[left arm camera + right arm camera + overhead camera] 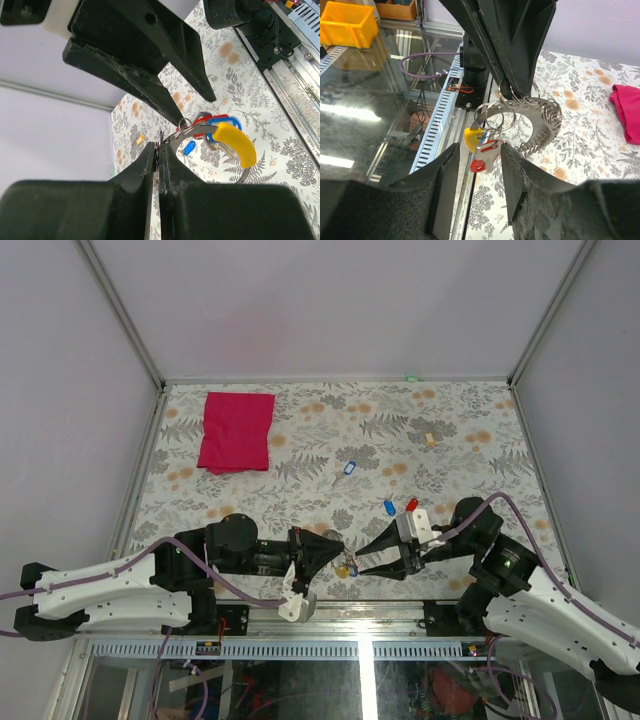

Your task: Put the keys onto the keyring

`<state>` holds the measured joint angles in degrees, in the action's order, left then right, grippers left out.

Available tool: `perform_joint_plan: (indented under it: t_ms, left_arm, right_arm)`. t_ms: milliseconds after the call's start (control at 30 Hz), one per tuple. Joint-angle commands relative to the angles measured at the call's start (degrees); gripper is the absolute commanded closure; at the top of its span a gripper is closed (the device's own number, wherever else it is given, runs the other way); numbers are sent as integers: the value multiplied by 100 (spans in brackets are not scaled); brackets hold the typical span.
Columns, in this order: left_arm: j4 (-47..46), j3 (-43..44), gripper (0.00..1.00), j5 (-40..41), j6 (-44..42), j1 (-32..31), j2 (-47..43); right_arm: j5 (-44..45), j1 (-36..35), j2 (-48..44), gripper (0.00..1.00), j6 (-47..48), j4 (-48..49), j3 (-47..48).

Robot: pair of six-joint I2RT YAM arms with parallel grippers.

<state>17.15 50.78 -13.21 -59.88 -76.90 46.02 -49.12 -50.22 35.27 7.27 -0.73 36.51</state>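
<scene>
A floral-print tablecloth [300,400] covers the table. Pale walls box it in at the back and on both flanks. The near edge ends at a metal rail [400,612] with glass below. Both arms reach inward along that edge, and their tips meet just inside the rail.

The left gripper [160,146] is clamped flat, its fingers pinching the wire of the keyring [496,114], which hangs in the air off the cloth. Small loops droop from the pinch, and the ring's greyish strap [546,120] curves away to one side. A blue-tagged key [471,140] and a red-tagged key [487,155] dangle from the loops. The right gripper [476,167] faces the left one nose to nose with its jaws apart. The red tag hangs in the gap between them, and I cannot tell whether either pad touches it.

Further out, a blue-tagged key [389,507] and a second red-tagged key [410,505] lie side by side on the cloth, just beside the right arm's wrist. A loose blue key [348,468] lies alone towards mid-table, well apart from both arms. A small tan block [430,438] sits far right. A red cloth [236,430] fills the far-left corner, close to the left wall. The widest open stretch of cloth lies along the far wall, between the red cloth and the block.
</scene>
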Motion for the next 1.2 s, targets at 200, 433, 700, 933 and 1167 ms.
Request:
perform_joint_plan:
  t_ms: [200, 433, 700, 933, 1167]
  left_arm:
    - [-714, 285, 100, 355, 1314, -43, 161]
    - [-1212, 169, 100, 673, 2569, -39, 212]
    - [-1558, -31, 100, 697, 2950, -44, 146]
    - [-1538, -53, 100, 746, 2994, -43, 153]
    - [-1496, -19, 100, 767, 3015, -44, 217]
  right_arm:
    - [1194, -36, -692, 49, 606, -46, 285]
    - [1435, -41, -923, 56, 842, 430, 175]
    - [944, -39, -436, 67, 1007, 274, 515]
    - [909, -39, -309, 68, 948, 548, 567]
    - [696, -41, -168, 69, 797, 704, 620]
